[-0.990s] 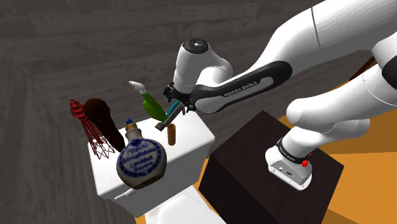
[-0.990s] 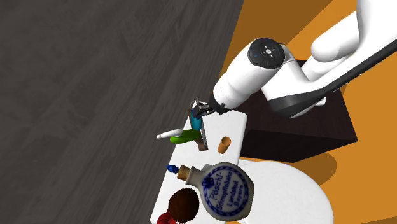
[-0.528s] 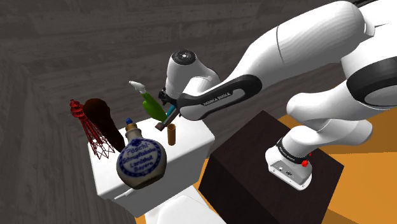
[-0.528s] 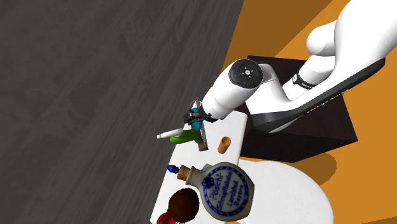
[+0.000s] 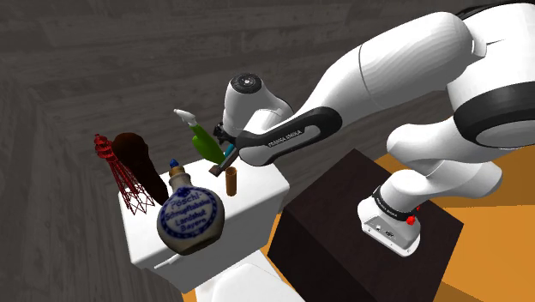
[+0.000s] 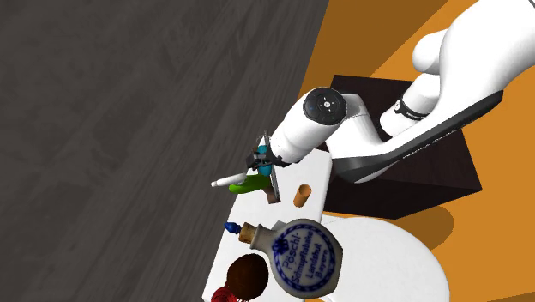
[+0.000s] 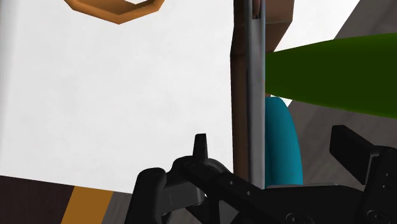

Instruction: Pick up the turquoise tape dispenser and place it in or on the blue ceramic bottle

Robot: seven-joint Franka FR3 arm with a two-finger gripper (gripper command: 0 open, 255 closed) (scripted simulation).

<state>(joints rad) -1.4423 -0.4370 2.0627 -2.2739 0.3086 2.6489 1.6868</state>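
**Lettering on the arm and the bottle**

The dark cover (image 5: 287,135) on the white arm's forearm bears white capitals that read "FRANKA EMIKA" in the shoulder view. The pale, round-bellied bottle (image 5: 190,216) on the desk carries a blue medallion with several lines of blue lettering. Its top word looks like "Pöschl", and the lines below are too small to read with certainty. In the second exterior view the same medallion shows that word again, tilted.
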